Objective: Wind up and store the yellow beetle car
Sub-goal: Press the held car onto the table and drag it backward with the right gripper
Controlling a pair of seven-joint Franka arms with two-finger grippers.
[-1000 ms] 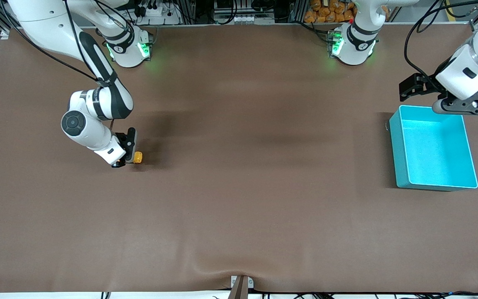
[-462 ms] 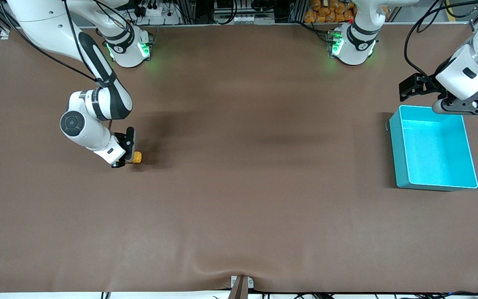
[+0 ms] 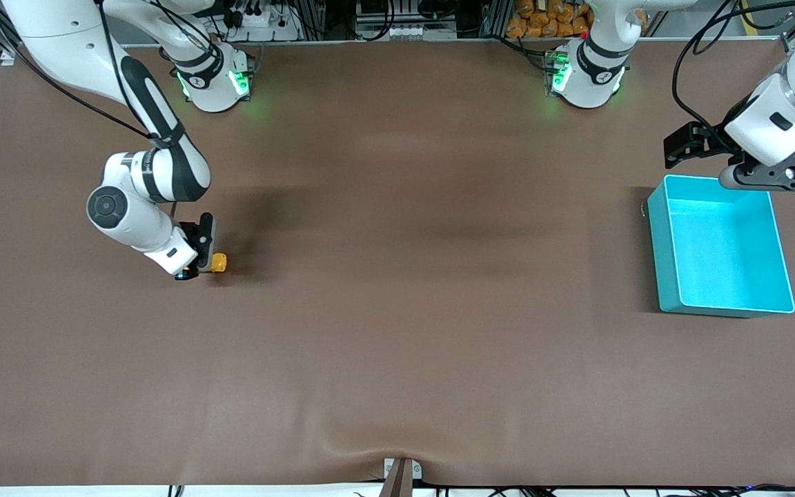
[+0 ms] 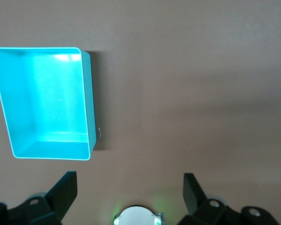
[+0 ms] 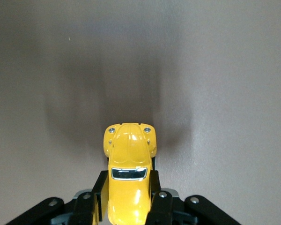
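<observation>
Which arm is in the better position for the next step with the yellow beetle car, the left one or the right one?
Right, probably. The right gripper is shut on the yellow beetle car at the right arm's end of the table. The left gripper hangs open beside the turquoise bin, nowhere near the car.

No readable text, label, brand, number or sign anywhere in these views.

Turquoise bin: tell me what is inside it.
Nothing shows inside the turquoise bin: its floor is bare in the front and left wrist views. The left gripper hangs open above the table beside it. The yellow beetle car is in the right gripper.
</observation>
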